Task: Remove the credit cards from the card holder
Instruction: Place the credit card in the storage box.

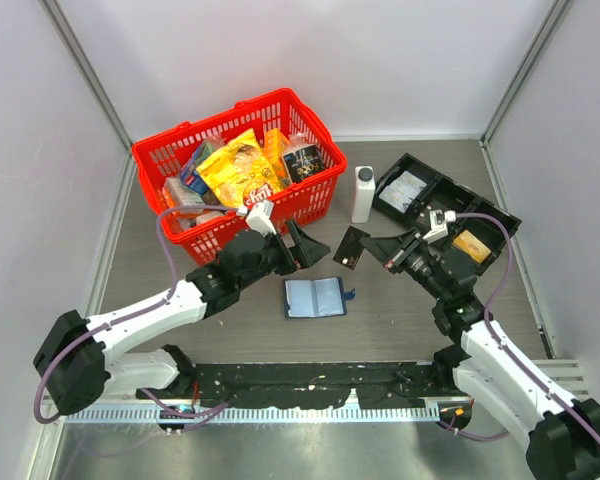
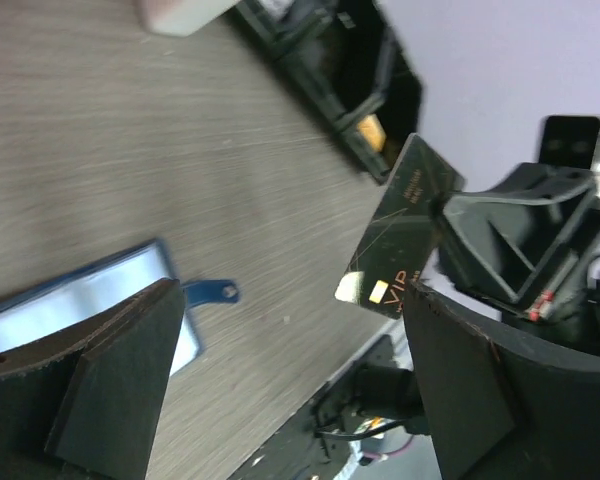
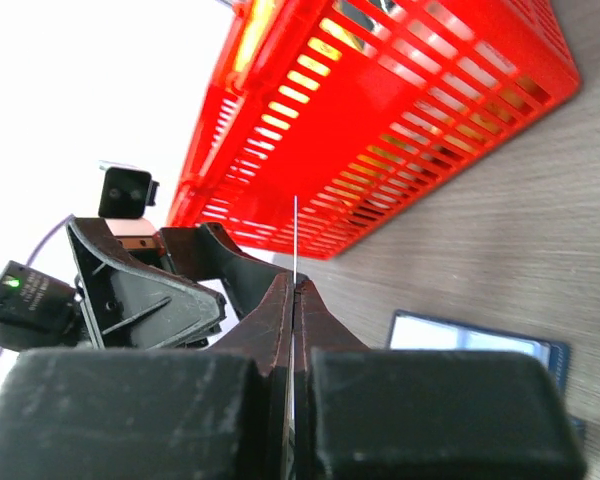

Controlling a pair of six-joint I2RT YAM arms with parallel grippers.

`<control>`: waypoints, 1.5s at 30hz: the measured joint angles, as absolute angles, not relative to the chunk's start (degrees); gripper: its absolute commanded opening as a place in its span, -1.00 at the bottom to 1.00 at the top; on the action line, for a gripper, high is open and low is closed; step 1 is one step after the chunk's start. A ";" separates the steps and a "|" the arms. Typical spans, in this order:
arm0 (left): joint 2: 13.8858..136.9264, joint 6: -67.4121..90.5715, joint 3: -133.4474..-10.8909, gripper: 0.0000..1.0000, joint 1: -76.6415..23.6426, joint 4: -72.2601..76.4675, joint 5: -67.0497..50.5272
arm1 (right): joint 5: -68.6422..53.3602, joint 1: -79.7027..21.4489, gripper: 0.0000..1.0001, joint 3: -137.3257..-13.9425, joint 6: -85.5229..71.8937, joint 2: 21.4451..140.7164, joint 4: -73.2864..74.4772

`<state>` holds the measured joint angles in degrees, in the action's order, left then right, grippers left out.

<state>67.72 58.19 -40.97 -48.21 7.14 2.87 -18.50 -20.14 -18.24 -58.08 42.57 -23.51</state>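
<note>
1. Holder point(image 1: 315, 297): open flat on bench point(image 1: 400, 312), pale sleeves up, snap tab point(image 1: 351, 293) pointing right, between both arms, near basket point(image 1: 280, 205).
2. Card point(image 1: 351, 247): dark with gold print, raised off bench, just beyond holder's far right corner.
3. Right end effector point(image 1: 372, 246): clamped tight on card's edge, fingers flat against both faces.
4. Left end effector point(image 1: 298, 252): spread wide, holding nothing, just left of card.
5. Tray point(image 1: 417, 163): far right, orange card point(image 1: 470, 246) inside one compartment.
</note>
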 measured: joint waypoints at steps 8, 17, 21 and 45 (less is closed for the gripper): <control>68.64 58.06 -38.50 0.82 -50.11 23.35 -2.20 | -16.88 -20.14 -0.98 -16.67 -63.96 36.93 -27.97; 74.70 58.57 -38.50 0.05 -51.70 34.74 -5.17 | -16.69 -20.14 -0.98 -15.31 -67.48 34.61 -32.27; 75.92 58.87 -38.50 -0.69 -51.79 38.41 -5.89 | -16.75 -20.14 -0.98 -14.57 -67.94 34.50 -32.77; 63.53 27.11 -54.08 -1.00 -46.22 -4.97 -21.56 | -35.70 -19.92 0.35 -33.17 -29.43 35.03 2.07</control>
